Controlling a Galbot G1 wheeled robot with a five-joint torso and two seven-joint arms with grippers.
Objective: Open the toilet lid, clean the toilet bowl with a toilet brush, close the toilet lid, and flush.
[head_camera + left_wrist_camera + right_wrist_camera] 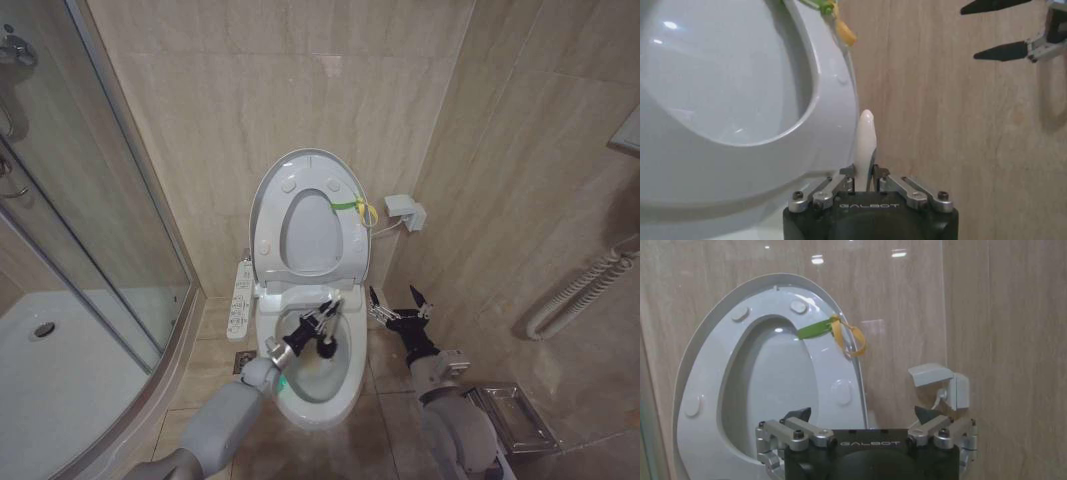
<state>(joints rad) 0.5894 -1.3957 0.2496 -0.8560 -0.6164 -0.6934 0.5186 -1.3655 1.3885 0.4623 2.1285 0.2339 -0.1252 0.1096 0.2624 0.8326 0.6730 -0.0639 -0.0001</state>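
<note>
The toilet lid stands raised against the back wall with the ring seat up in front of it, and a yellow-green band is tied at its right edge. Below lies the open white toilet bowl. My left gripper hovers over the bowl, shut on the thin white handle of the toilet brush; the bristle head is visible in the bowl. In the left wrist view the handle points up beside the seat. My right gripper is open to the right of the bowl, holding nothing, and faces the lid.
A glass shower enclosure and its white tray take up the left. The toilet's side control panel and a floor drain lie left of the bowl. A white wall box, a coiled white cord and a metal floor tray are on the right.
</note>
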